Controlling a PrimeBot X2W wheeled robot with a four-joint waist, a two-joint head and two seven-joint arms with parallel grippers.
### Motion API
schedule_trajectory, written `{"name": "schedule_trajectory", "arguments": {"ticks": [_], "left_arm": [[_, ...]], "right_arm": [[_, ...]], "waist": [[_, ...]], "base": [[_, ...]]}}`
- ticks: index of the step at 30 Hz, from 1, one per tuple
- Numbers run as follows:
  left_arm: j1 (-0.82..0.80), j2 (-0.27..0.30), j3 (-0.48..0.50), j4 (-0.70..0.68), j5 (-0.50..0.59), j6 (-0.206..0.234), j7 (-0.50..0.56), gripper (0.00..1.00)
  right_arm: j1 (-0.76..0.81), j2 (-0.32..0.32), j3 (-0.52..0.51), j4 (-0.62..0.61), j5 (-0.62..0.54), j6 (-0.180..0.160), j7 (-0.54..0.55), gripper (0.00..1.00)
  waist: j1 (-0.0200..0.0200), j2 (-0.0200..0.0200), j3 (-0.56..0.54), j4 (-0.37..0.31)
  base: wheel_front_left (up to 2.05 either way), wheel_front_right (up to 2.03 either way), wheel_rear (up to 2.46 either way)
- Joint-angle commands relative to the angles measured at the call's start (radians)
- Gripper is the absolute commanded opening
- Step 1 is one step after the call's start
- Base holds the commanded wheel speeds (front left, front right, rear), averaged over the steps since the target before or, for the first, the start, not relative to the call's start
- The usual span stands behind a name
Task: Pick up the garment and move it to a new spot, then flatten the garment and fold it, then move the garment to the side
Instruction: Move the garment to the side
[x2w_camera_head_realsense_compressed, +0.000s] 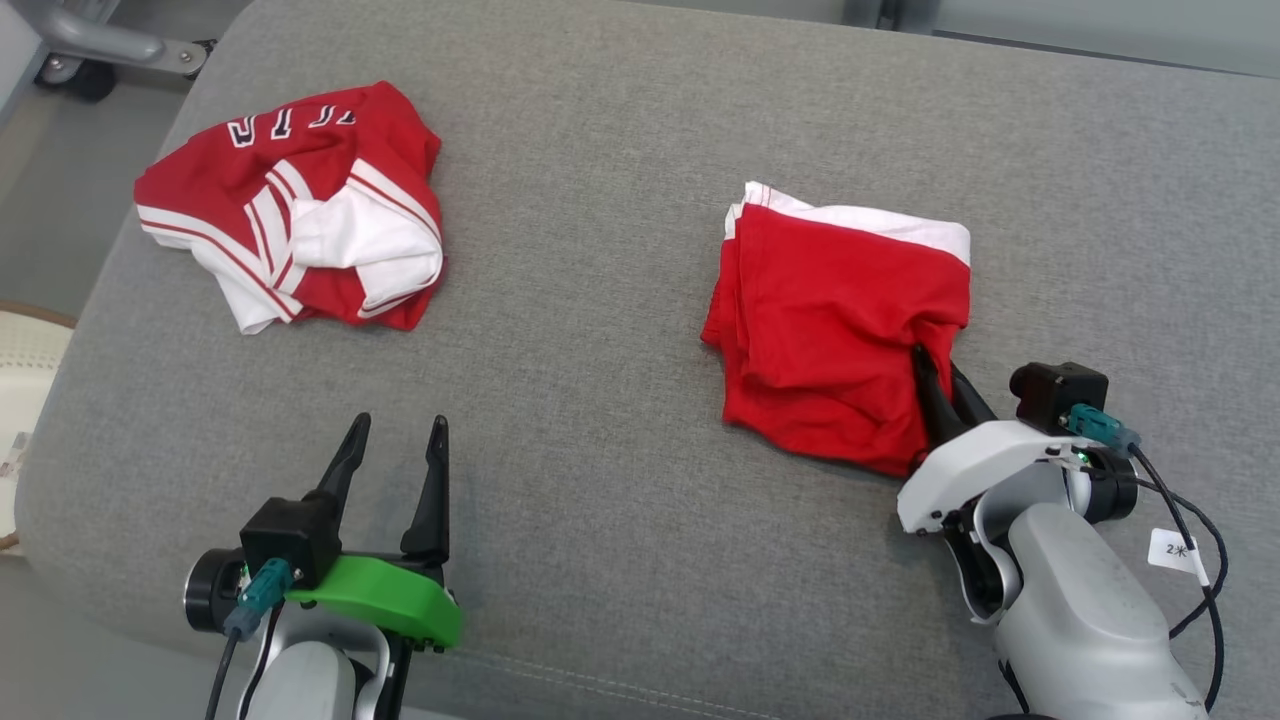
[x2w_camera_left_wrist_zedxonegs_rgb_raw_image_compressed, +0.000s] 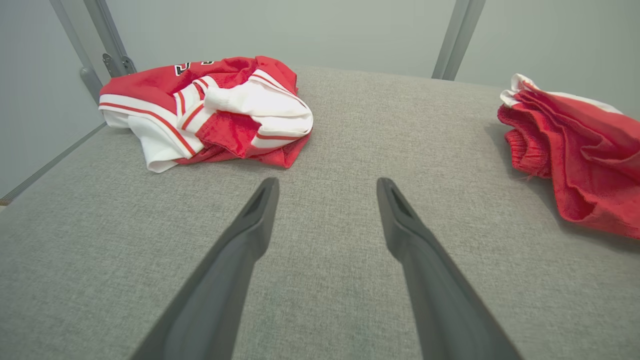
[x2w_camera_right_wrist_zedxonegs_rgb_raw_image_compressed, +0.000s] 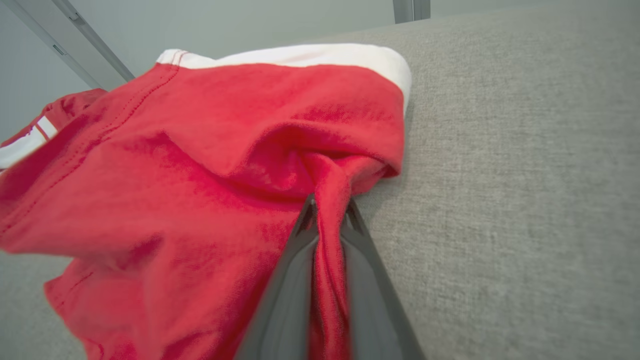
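Note:
A folded red garment (x2w_camera_head_realsense_compressed: 830, 320) with a white band along its far edge lies on the right of the grey cushion (x2w_camera_head_realsense_compressed: 600, 300). My right gripper (x2w_camera_head_realsense_compressed: 938, 365) is shut on a pinched ridge of its near right corner. The right wrist view shows red cloth (x2w_camera_right_wrist_zedxonegs_rgb_raw_image_compressed: 200, 150) squeezed between the two dark fingers of the right gripper (x2w_camera_right_wrist_zedxonegs_rgb_raw_image_compressed: 330, 205). My left gripper (x2w_camera_head_realsense_compressed: 399, 425) stands open over bare cushion at the lower left, holding nothing. In the left wrist view the left gripper (x2w_camera_left_wrist_zedxonegs_rgb_raw_image_compressed: 327, 185) points between the two garments, with the folded red garment (x2w_camera_left_wrist_zedxonegs_rgb_raw_image_compressed: 575, 145) at the right edge.
A second, crumpled red-and-white garment (x2w_camera_head_realsense_compressed: 300, 210) with white lettering lies at the far left (x2w_camera_left_wrist_zedxonegs_rgb_raw_image_compressed: 210, 110). Off the cushion's left edge are a wheeled metal base (x2w_camera_head_realsense_compressed: 100, 50) and a pale round object (x2w_camera_head_realsense_compressed: 25, 370). Metal posts (x2w_camera_left_wrist_zedxonegs_rgb_raw_image_compressed: 457, 37) stand behind the cushion.

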Motion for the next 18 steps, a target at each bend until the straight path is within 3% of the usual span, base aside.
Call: {"name": "schedule_trajectory", "arguments": {"ticks": [1,7,18], "left_arm": [[-0.007,0.003,-0.001,-0.005,0.006,0.000,0.001,1.00],[-0.003,0.003,-0.013,-0.005,0.021,-0.002,0.001,1.00],[-0.008,0.004,-0.057,0.001,0.026,-0.004,0.001,1.00]], "right_arm": [[0.021,-0.006,-0.003,-0.007,-0.008,-0.001,0.001,0.00],[0.050,-0.006,-0.024,-0.039,-0.038,-0.001,0.001,0.00],[0.081,-0.004,-0.039,-0.051,-0.049,-0.001,0.001,0.00]], "waist": [[0.0000,0.0000,-0.020,-0.033],[0.0000,0.0000,-0.051,-0.158],[0.0000,0.0000,-0.077,-0.462]], "base": [[0.00,0.00,0.00],[0.00,0.00,0.00],[0.00,0.00,0.00]]}}
